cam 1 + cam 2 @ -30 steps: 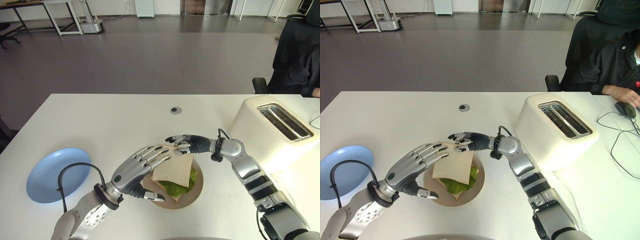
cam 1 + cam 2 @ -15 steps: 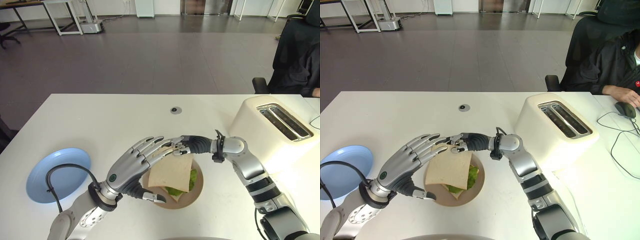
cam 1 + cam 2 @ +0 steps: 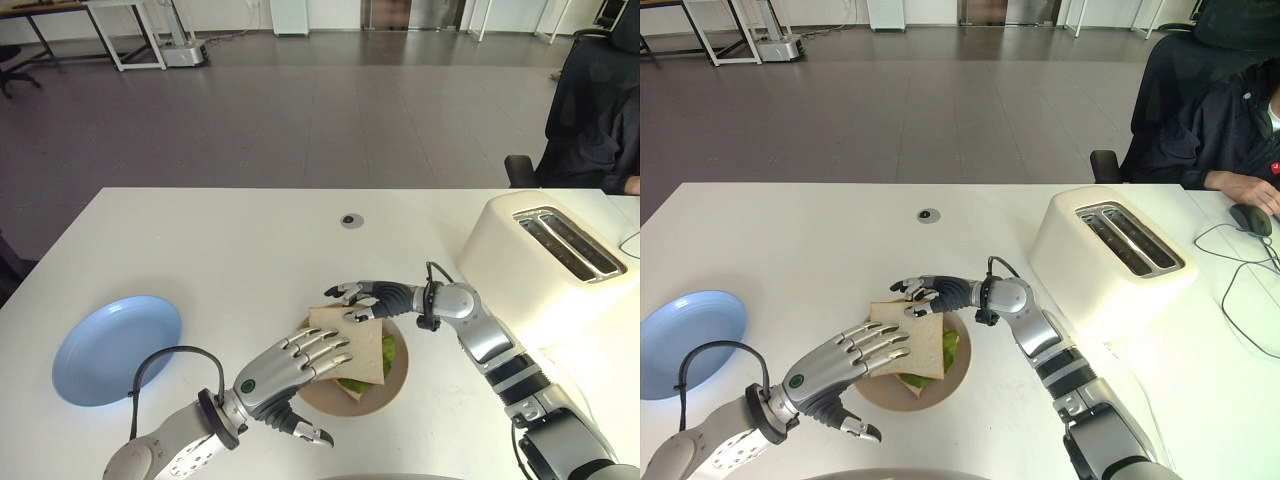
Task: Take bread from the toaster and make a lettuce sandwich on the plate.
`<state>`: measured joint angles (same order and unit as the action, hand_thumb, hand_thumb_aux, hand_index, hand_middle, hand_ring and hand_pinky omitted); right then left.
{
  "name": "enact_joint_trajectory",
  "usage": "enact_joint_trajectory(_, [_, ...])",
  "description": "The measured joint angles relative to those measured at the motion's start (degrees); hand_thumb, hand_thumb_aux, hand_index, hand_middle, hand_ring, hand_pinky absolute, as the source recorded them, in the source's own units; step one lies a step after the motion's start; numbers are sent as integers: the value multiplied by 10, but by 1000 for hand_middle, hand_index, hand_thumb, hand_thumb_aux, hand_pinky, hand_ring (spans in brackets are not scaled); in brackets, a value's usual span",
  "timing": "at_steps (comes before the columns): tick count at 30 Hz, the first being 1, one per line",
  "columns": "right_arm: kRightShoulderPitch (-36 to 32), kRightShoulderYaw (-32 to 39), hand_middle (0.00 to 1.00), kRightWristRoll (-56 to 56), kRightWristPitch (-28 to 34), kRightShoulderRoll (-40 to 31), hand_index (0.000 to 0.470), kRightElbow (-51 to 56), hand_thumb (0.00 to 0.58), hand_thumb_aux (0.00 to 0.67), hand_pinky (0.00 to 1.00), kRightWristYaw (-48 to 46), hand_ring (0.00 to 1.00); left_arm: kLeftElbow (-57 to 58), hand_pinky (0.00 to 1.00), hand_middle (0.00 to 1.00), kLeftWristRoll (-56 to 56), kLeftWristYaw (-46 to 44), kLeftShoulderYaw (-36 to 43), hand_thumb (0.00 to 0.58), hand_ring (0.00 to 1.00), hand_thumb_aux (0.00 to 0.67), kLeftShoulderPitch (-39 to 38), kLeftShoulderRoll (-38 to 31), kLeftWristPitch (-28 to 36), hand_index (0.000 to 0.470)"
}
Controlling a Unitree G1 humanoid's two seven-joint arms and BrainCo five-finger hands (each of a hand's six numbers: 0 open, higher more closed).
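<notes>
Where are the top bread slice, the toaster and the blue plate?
top bread slice [image 3: 366,345], left eye view, its bare middle.
toaster [image 3: 512,262], left eye view, its white front wall.
blue plate [image 3: 105,340], left eye view, its bare centre.

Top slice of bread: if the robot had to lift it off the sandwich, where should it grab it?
Probably the far left corner of the top slice, pinched from the far side. The slice lies flat, and that corner appears to jut past the plate rim, leaving room underneath. The right hand is nearest.
</notes>
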<state>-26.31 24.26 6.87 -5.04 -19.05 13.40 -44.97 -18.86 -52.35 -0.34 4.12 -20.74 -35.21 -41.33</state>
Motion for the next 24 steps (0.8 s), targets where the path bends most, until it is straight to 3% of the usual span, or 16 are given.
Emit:
enact_joint_trajectory(3, [1,1,0,10,1,0,470,8,580,670,0,0,0,16,0,0,-21,3,15,0,0,0,8,-7,8,0])
enact_joint_trajectory(4, [1,1,0,14,1,0,391,10,564,557,0,3,0,28,0,0,-35,8,25,0,0,0,16,-7,13,0])
enact_joint_trajectory(5, [1,1,0,22,2,-2,245,15,447,349,0,4,0,38,0,0,-48,12,36,0,0,0,28,-7,19,0])
enact_joint_trajectory(6, [1,1,0,24,2,-4,0,16,0,0,0,8,0,48,0,0,-52,15,46,0,0,0,40,-7,23,0])
enact_joint_trajectory(10, [0,-25,0,40,-3,-7,0,22,0,0,0,57,0,67,0,0,-71,22,74,0,0,0,76,-11,43,0])
enact_joint_trajectory(14, [-35,-175,0,-5,-59,-74,0,-24,0,0,0,119,0,86,0,0,-92,26,101,0,0,0,106,-18,65,0])
enact_joint_trajectory(17, [13,-215,0,-23,-113,-142,0,-88,0,0,0,90,0,90,0,0,-87,27,112,0,0,0,130,-14,75,0])
enact_joint_trajectory(19, [101,-220,0,-32,-183,-220,0,-165,0,0,0,26,0,81,0,0,-56,38,103,0,0,0,129,-12,74,0])
enact_joint_trajectory(20, [153,-224,0,-46,-201,-258,63,-202,144,89,0,-9,0,63,0,0,-31,53,79,0,0,0,127,-10,74,0])
enact_joint_trajectory(21, [185,-225,373,-54,-209,-277,276,-225,482,394,373,-29,373,48,639,639,-10,65,55,0,639,0,127,-10,74,0])
enact_joint_trajectory(22, [239,-225,675,-68,-217,-309,470,-258,580,670,675,-60,675,19,1000,1000,38,84,9,427,1000,326,125,-12,68,229])
enact_joint_trajectory(23, [282,-223,1000,-77,-217,-327,470,-281,580,670,1000,-81,1000,-4,1000,1000,91,91,-32,573,1000,596,119,-19,60,418])
enact_joint_trajectory(24, [312,-221,1000,-81,-217,-343,470,-298,580,670,1000,-97,1000,-18,1000,1000,138,87,-59,580,1000,670,106,-27,49,470])
